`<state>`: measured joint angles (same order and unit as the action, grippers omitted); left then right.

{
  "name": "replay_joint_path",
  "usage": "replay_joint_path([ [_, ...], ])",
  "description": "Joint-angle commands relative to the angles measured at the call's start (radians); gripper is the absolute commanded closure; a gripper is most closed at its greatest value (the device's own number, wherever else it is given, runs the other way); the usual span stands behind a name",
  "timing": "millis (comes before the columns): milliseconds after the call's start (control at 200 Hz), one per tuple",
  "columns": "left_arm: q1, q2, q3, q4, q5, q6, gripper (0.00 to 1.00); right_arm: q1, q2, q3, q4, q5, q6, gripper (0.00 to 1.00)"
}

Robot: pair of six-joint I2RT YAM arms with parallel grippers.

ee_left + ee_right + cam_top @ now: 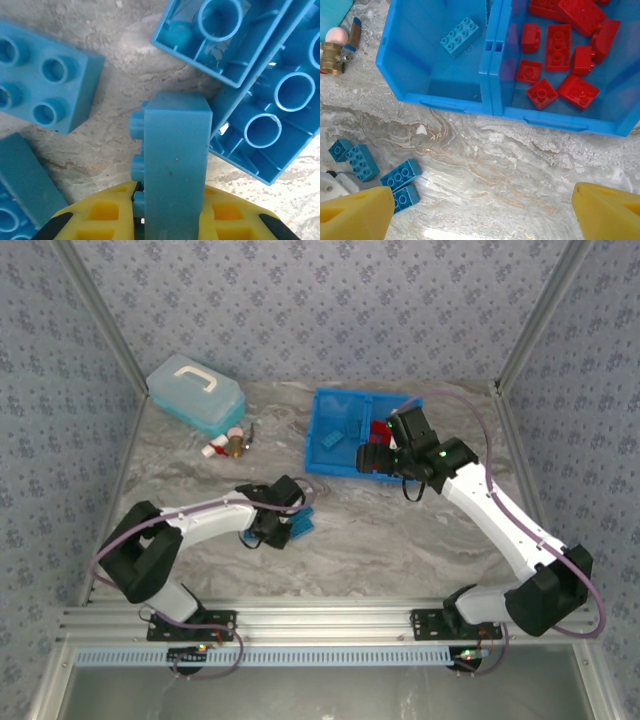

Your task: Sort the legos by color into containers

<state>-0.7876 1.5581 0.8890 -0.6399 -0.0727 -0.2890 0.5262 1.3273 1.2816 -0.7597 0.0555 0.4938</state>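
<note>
My left gripper (172,200) is shut on a blue lego (175,145) standing on edge, its studs facing left, with several more blue legos (45,85) lying round it on the table. From above, that gripper (288,522) is low at the small blue pile (304,526). The bright blue bin (318,430) holds two blue legos (460,35) in its left container and several red legos (557,45) in its right one. My right gripper (482,215) hangs open over bare table just in front of the bin (445,102), nothing between its fingers.
A pale blue lidded box (195,393) sits at the back left, with a brass fitting (237,446) and small red-white items (217,448) beside it. Loose blue legos (400,175) lie left of my right gripper. Metal frame posts stand at the table's sides.
</note>
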Motion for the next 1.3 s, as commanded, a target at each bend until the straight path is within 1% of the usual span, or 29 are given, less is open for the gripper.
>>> replay_joint_path([
  [0, -0.006, -0.081, 0.103, -0.094, -0.046, 0.019, 0.81, 0.006, -0.025, 0.031, -0.029, 0.010, 0.008, 0.06],
  [100, 0.002, -0.153, 0.216, -0.108, -0.104, 0.061, 0.81, 0.006, -0.036, 0.027, -0.028, 0.014, 0.013, 0.05],
  [165, 0.021, -0.132, 0.310, -0.093, -0.114, 0.096, 0.82, 0.007, -0.039, 0.020, -0.021, 0.013, 0.017, 0.05],
  [230, 0.046, -0.077, 0.395, -0.053, -0.105, 0.123, 0.81, 0.007, -0.037, 0.009, -0.012, 0.012, 0.018, 0.05],
  [350, 0.097, 0.089, 0.573, 0.020, -0.039, 0.140, 0.81, 0.013, -0.021, -0.011, -0.003, -0.009, 0.023, 0.03],
  [530, 0.109, 0.399, 0.912, -0.002, 0.004, 0.159, 0.82, 0.035, -0.028, -0.031, 0.006, -0.008, 0.030, 0.00],
  [635, 0.111, 0.569, 1.104, -0.032, -0.013, 0.156, 0.83, 0.042, -0.034, -0.036, -0.007, 0.000, 0.037, 0.00],
  [754, 0.111, 0.740, 1.301, -0.118, -0.032, 0.150, 0.83, 0.048, -0.046, -0.042, -0.021, 0.008, 0.044, 0.00],
  [864, 0.110, 0.850, 1.424, -0.151, -0.028, 0.144, 0.83, 0.049, -0.056, -0.042, -0.038, 0.022, 0.045, 0.00],
  [909, 0.108, 0.882, 1.458, -0.154, -0.021, 0.142, 0.79, 0.049, -0.062, -0.043, -0.041, 0.026, 0.043, 0.00],
  [994, 0.106, 0.927, 1.508, -0.179, -0.013, 0.137, 0.68, 0.050, -0.069, -0.039, -0.051, 0.030, 0.040, 0.00],
  [1064, 0.101, 0.933, 1.517, -0.185, -0.002, 0.138, 0.51, 0.049, -0.077, -0.038, -0.056, 0.035, 0.041, 0.00],
  [1104, 0.094, 0.924, 1.515, -0.185, -0.002, 0.143, 0.44, 0.050, -0.082, -0.038, -0.058, 0.036, 0.043, 0.00],
  [1149, 0.087, 0.910, 1.515, -0.188, -0.003, 0.153, 0.42, 0.049, -0.085, -0.038, -0.057, 0.038, 0.043, 0.00],
  [1294, 0.071, 0.824, 1.486, -0.203, -0.006, 0.168, 0.42, 0.049, -0.089, -0.028, -0.059, 0.042, 0.043, 0.00],
])
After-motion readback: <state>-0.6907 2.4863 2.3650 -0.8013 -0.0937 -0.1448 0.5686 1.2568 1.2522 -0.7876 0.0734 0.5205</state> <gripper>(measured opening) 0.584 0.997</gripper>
